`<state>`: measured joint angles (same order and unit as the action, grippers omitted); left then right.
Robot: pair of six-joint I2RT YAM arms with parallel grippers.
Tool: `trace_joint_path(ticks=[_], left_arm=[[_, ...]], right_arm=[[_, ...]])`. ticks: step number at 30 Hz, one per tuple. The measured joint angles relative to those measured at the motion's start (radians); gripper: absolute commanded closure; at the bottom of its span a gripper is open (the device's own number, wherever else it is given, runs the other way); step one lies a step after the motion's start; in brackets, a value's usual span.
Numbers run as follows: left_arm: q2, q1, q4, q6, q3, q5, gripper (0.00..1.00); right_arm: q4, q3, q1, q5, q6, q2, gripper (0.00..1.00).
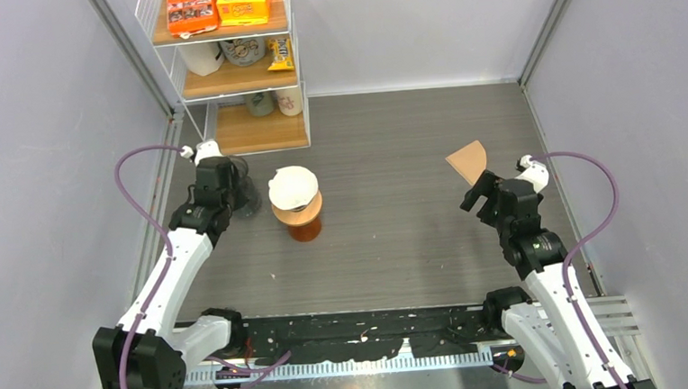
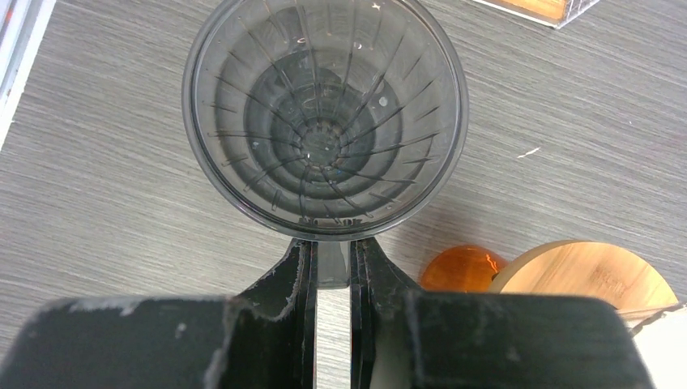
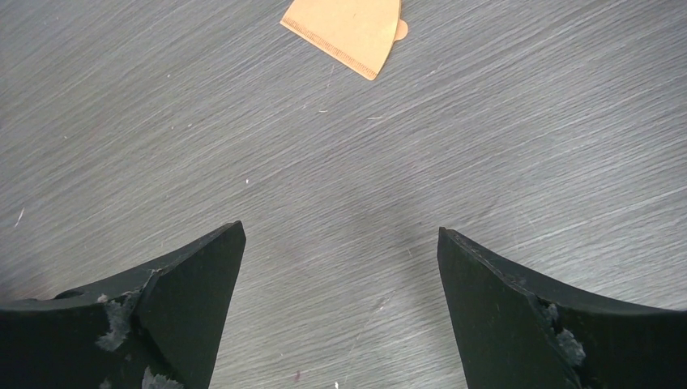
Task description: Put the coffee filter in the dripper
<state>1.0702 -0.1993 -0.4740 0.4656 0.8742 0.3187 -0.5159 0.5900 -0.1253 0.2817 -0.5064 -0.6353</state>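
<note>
Over grey table (image 1: 398, 245), left pincer (image 2: 332, 253) pinches dripper (image 2: 324, 113); right pincer (image 3: 342, 243) hovers spread near filter (image 3: 348, 28).

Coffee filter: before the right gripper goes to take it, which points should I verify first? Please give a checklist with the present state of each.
1. Right gripper open: ok, jaws stand wide apart with nothing between them.
2. Coffee filter free to take: ok, it lies alone on the table, ahead of the right gripper.
3. Filter opened into a cone: not ok, it is folded flat.
4. Dripper held: ok, the left gripper is shut on its handle.
5. Dripper empty, mouth up: ok, bare ribs show inside.
6. Dripper resting on the table or lifted: cannot tell.
</note>
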Motion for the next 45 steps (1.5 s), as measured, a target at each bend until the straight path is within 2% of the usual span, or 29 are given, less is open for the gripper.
trace_joint_path(ticks=[22,41,45], left_arm=[[-0.01,0.006,0.038,-0.025,-0.019,-0.001,1.0],[-0.01,0.018,0.037,-0.024,-0.03,0.003,0.83],[-0.01,0.018,0.04,-0.024,-0.034,0.003,0.82]], right_arm=[[0.0,0.0,0.0,-0.015,0.008,-0.006,0.05],[0.0,0.0,0.0,-0.016,0.009,-0.006,0.05],[0.0,0.0,0.0,-0.016,0.012,-0.006,0.05]])
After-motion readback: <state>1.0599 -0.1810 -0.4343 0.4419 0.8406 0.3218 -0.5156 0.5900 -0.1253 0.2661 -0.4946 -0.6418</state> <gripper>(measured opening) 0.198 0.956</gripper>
